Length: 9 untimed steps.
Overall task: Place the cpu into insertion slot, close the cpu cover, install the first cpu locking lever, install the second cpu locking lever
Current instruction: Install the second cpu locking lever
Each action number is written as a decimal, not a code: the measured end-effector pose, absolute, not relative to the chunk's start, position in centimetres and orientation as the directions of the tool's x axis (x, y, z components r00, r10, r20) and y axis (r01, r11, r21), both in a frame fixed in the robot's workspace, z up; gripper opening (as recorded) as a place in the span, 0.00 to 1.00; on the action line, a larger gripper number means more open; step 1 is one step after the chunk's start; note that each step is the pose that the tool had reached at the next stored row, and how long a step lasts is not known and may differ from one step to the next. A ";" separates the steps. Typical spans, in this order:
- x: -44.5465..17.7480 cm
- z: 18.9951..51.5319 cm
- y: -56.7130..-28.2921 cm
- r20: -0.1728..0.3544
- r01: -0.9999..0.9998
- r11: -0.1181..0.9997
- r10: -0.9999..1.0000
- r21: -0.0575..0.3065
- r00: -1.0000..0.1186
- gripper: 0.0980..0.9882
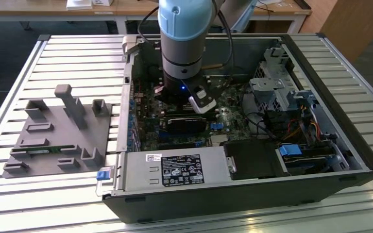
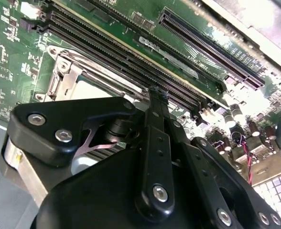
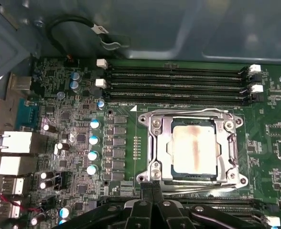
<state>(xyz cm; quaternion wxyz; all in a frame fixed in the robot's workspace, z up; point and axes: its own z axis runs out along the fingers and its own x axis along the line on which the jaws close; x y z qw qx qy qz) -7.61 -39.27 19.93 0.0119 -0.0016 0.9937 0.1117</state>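
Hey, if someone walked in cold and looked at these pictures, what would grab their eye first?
Probably the blue-grey robot arm reaching down into the open computer case on the slatted table. Next, in the first wrist view, the cpu lying in the insertion slot with the cpu cover down around it, the black gripper at the socket's edge.

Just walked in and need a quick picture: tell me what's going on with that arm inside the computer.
A robot arm is reaching down into an open computer case on a slatted table, with its tool right at the edge of the insertion slot. In the first wrist view the cpu already sits in the slot, and the cpu cover lies down around it, its window framing the chip. The tool's tips are at the socket's rim beside the memory slots.
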 end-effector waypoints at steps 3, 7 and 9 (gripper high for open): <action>-7.7 19.8 -39.3 -0.024 -0.006 0.973 0.000 0.231 -1.000 0.01; -7.8 19.6 -39.3 -0.024 -0.006 0.971 0.000 0.239 -1.000 0.01; -7.9 19.5 -39.3 -0.024 -0.006 0.970 0.000 0.241 -1.000 0.01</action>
